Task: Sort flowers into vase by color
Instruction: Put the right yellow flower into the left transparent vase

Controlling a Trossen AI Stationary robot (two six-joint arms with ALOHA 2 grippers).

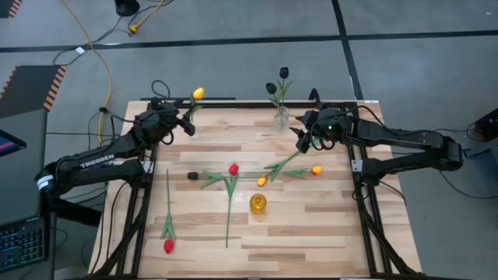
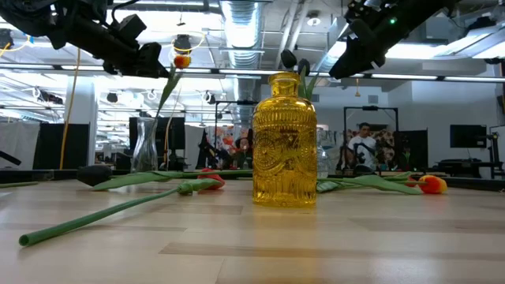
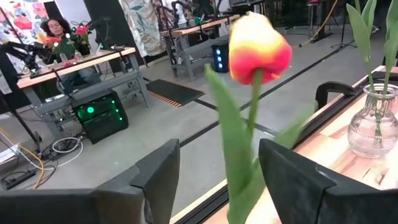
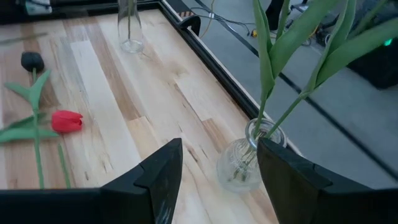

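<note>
wood table [image 1: 311, 225] | grey floor | left tool [image 1: 189, 123] open around yellow tulip [image 1: 198, 93] | right tool [image 1: 303, 141] wide

Amber ribbed vase [image 2: 284, 140] glowing, red tulip [image 1: 233, 169] on green stem (black blooms [image 1: 277, 81] behind), pale striped bench [image 1: 311, 225].

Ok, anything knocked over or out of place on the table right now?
Nothing stands out. The yellow vase and both clear vases stand upright. The loose tulips lying flat are just unsorted. The left gripper is open around a yellow tulip; the right gripper is empty.
</note>
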